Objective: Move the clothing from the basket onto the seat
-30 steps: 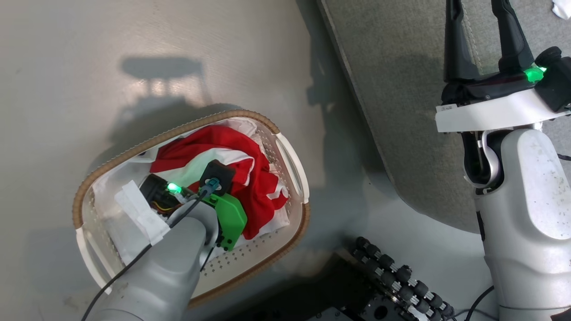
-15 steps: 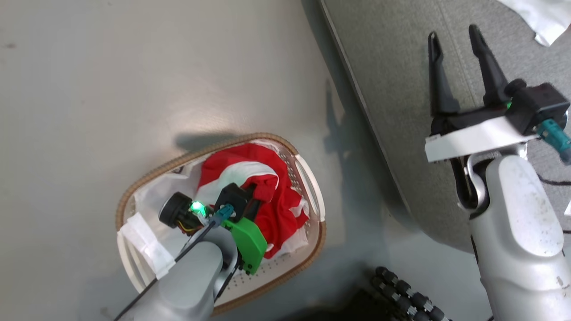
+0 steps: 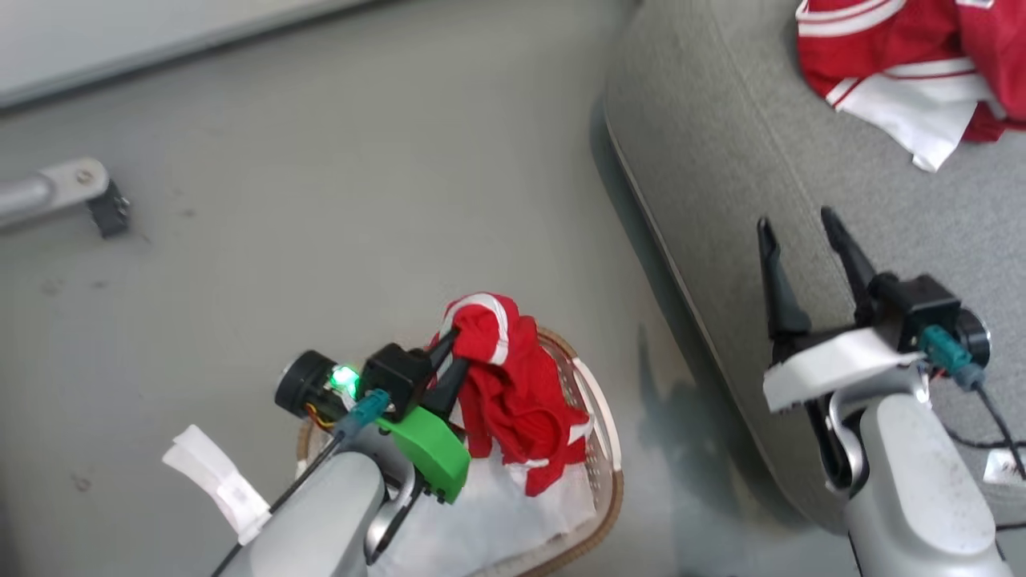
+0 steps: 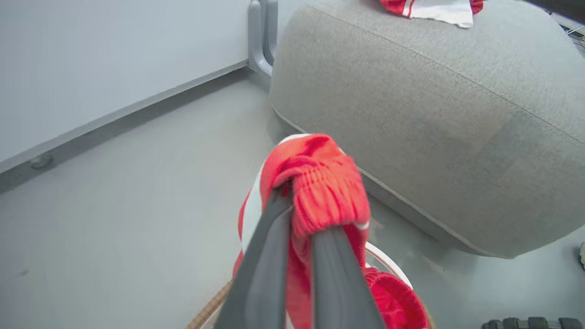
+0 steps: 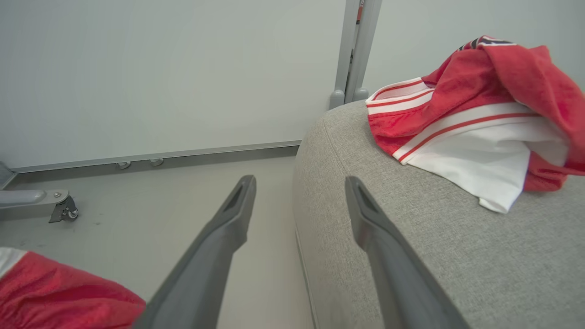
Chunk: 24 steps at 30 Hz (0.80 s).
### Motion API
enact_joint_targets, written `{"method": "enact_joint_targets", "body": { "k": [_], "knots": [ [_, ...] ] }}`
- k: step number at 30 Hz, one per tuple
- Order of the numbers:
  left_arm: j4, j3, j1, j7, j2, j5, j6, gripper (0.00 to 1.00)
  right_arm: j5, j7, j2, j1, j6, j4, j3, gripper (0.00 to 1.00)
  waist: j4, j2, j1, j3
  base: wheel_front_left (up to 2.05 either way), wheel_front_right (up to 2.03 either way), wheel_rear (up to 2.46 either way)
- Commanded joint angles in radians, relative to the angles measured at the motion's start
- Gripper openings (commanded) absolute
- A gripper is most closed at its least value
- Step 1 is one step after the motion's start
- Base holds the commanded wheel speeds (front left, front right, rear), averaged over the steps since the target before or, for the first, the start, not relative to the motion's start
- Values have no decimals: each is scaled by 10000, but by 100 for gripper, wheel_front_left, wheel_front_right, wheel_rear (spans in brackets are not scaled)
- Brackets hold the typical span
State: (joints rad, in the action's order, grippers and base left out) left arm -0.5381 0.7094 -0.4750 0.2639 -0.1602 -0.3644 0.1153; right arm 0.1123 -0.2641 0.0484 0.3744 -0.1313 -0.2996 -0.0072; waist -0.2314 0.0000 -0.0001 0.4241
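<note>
- Head view: the left tool (image 3: 450,343) grips a bunch of red clothing (image 3: 513,393), which hangs above the basket (image 3: 607,449) on the floor (image 3: 321,200). The right tool (image 3: 797,220) is wide and holds nothing, over the edge of the seat (image 3: 705,160). A second red and white garment (image 3: 898,56) lies on the seat.
- Left wrist view: both fingers pinch a gathered red hem, and the seat is near behind it.
- Right wrist view: the fingers stand apart, and the garment rests further along the seat.
</note>
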Motion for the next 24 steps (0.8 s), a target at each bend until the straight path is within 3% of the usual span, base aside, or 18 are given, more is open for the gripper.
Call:
{"method": "enact_joint_targets", "body": {
  "k": [1,13,24],
  "knots": [
    [234,-108,227,7,-140,107,29,0,-127,-5,37,-374,12,-94,68,100,776,0,1,-1703,0,0,0],
    [1431,-392,-1076,-145,-1048,203,124,0,-323,-4,38,-1455,11,-473,466,100,1115,0,1,-3664,0,0,0],
    [1938,-671,-2859,-573,-1620,-83,142,0,-399,-4,37,-1355,11,-595,1088,100,1293,0,1,-4229,0,0,0]
  ]
}}
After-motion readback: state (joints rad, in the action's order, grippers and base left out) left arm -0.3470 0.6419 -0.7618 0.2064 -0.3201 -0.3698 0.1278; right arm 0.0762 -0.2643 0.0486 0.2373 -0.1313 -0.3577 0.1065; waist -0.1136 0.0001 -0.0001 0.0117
